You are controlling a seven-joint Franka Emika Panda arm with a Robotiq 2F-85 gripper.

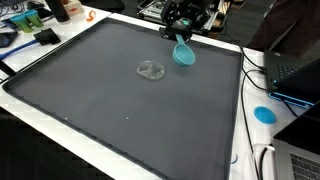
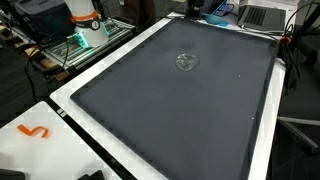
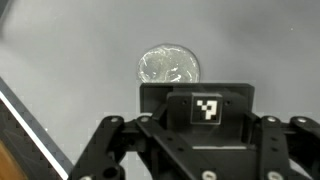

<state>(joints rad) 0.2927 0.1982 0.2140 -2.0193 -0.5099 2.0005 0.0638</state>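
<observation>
Black-and-white square tag (image 3: 207, 108) on the gripper (image 1: 184, 36); I cannot tell its spread. Glossy teal bowl (image 1: 184, 53) sits at its six o'clock.

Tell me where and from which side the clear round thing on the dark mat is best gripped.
Probably at its rim, from straight above. The clear round thing lies low and flat on the mat, so its sides offer little; one finger inside the rim, one outside.

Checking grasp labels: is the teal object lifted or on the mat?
Apparently lifted: the teal object hangs below the gripper in an exterior view; the grip itself cannot be told.
</observation>
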